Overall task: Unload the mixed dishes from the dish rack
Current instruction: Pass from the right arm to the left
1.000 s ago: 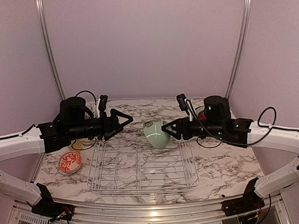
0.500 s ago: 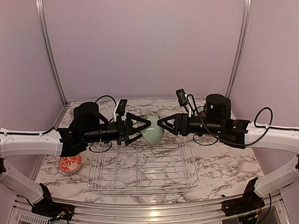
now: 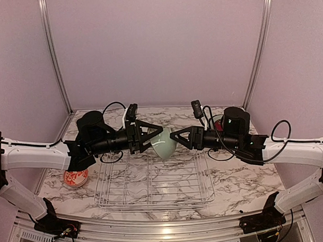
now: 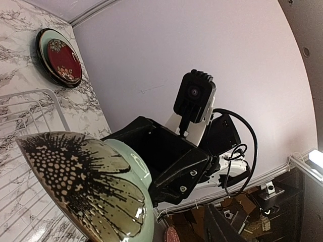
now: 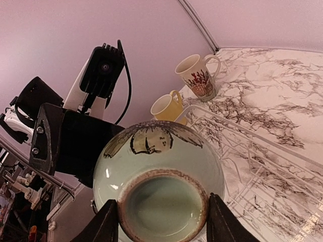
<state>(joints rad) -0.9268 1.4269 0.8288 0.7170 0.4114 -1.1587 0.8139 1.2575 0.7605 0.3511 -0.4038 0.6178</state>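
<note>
Bowl (image 3: pixel 165 145) is in the air over the 12 o'clock edge of the rack (image 3: pixel 153 198), not in it. It's tipped on its side, mouth to 9 o'clock, foot to 3. Right gripper (image 3: pixel 174 140) pinches the foot; left gripper (image 3: pixel 156 140) has its fingers spread at the rim.

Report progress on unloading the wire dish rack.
Done: the silver wire rack looks bare; the white-and-red bowl, cream patterned mug, small yellow cup and dark red floral plate sit on the marble table. In hand: the pale green bowl, clamped by the right gripper, left gripper at its rim. Left: setting it down.
</note>
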